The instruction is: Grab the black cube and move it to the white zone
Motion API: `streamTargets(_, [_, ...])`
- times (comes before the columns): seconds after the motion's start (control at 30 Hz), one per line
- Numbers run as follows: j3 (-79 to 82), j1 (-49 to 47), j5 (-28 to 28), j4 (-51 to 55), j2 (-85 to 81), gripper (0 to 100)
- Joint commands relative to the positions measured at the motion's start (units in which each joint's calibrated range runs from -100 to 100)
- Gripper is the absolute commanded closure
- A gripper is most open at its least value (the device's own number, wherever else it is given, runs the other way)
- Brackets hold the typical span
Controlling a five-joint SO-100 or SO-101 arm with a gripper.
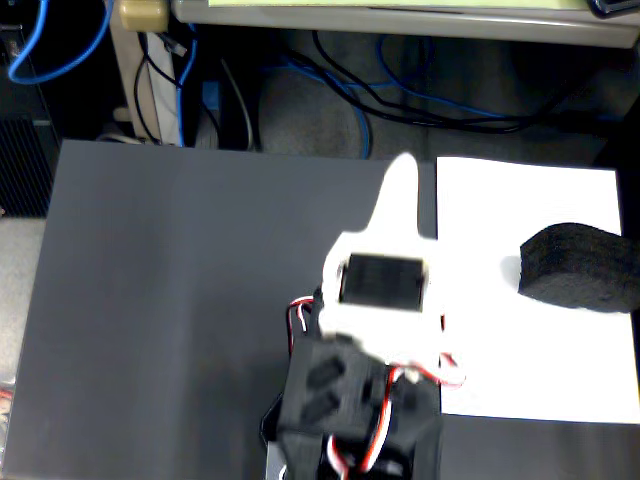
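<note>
In the fixed view a dark grey mat [170,300] is covering most of the table, smooth and matt, and it is reaching from the left edge up to the white zone [500,350] on the right. Behind the mat, blue cables [345,95] and black cables [430,105] are lying loose on a grey floor, and a pale table edge [400,15] is running along the top of the picture. The arm is coming in from the bottom middle: its black glossy base part [340,400] is carrying red and white wires [385,420], and above it the white gripper [402,180] is pointing up, over the border between mat and sheet. Only one white tapered finger is showing clearly, so I cannot tell how wide the jaws are standing; nothing is visible between them. The black cube [580,268] is lying well to the right of the gripper, apart from it, on the white zone near its right edge. It is looking porous, rough and oblong, with rounded corners, while the sheet under it is flat and plain.
</note>
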Motion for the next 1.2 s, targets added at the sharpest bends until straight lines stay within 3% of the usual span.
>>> streamTargets(0.0, [11.7,-5.4,-0.7,-7.0,-0.2,99])
streamTargets(0.17, [16.1,-8.8,-0.2,-9.9,0.7,99])
streamTargets(0.37, [44.8,-8.7,-0.2,-24.4,0.0,99])
streamTargets(0.9, [77.1,-12.4,-0.4,-24.4,-0.2,98])
streamTargets(1.17, [77.1,-9.1,-0.7,-24.1,0.7,99])
